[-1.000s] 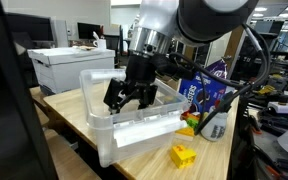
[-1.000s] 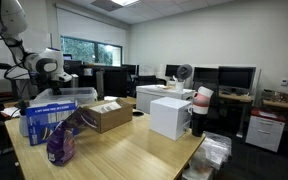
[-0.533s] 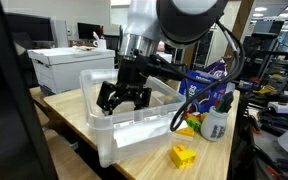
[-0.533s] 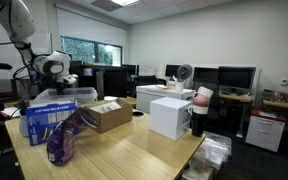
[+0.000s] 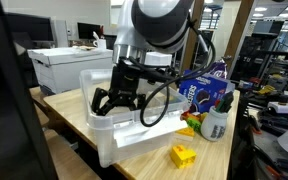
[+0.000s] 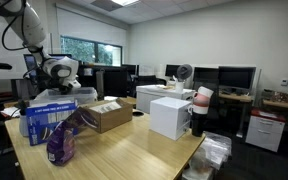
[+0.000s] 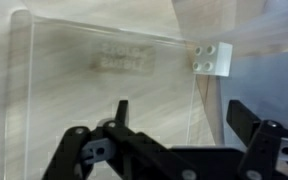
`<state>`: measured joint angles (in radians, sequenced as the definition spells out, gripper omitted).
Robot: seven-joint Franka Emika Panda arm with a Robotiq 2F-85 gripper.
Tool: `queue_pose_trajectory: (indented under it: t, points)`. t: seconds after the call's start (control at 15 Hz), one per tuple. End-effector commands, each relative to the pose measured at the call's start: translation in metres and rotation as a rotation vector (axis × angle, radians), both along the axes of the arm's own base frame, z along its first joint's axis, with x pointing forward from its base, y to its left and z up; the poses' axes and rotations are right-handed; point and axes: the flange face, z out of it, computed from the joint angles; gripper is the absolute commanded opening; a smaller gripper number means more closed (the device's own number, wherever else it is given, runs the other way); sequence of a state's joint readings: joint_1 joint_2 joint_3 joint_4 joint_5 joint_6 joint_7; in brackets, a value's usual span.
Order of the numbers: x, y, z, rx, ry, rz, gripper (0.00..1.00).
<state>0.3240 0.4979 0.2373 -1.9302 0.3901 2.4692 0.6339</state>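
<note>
1. Inventory
- One bench, wood-topped.
- One arm.
- One clear bin, open-topped, standing on the bench.
- One blue box, upright behind the bin's far end.
- One bottle, just beside the box.
- One yellow block, on the bench near the bin and apart from it.
- One white block, with four studs. It lies at the bin's corner in the wrist view. The pictures do not show whether it is inside or outside the wall.

2. Gripper
- The gripper sits low between the bin's walls.
- The fingers are spread wide and hold nothing. The wrist view shows the bin floor, its side edge and the area beyond between them.

3. Change since 1.0 s ago
- The gripper has travelled along the bin, away from the box and toward the end nearest the bench corner.
- The arm has swung the same way.
- The bin, box, bottle and yellow block have not shifted.

4. Edges and clearance
- The bin stands close to the bench's near edge in an exterior view.
- In the wrist view the fingers stand apart from the bin's far wall. One finger tip lies just past its side-wall line.
- A black cable loops from the arm over the bin's middle.
</note>
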Motion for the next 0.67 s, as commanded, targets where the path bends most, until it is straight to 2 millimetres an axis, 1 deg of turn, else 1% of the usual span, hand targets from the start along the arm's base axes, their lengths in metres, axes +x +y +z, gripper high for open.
queue_pose_trajectory:
  t: [0.0, 0.27, 0.6]
  points:
    - [0.007, -0.001, -0.013, 0.047, 0.095, -0.042, 1.0]
    - [0.009, -0.001, -0.023, 0.067, 0.169, -0.04, 1.0]
    - [0.012, 0.0, -0.029, 0.075, 0.244, -0.018, 1.0]
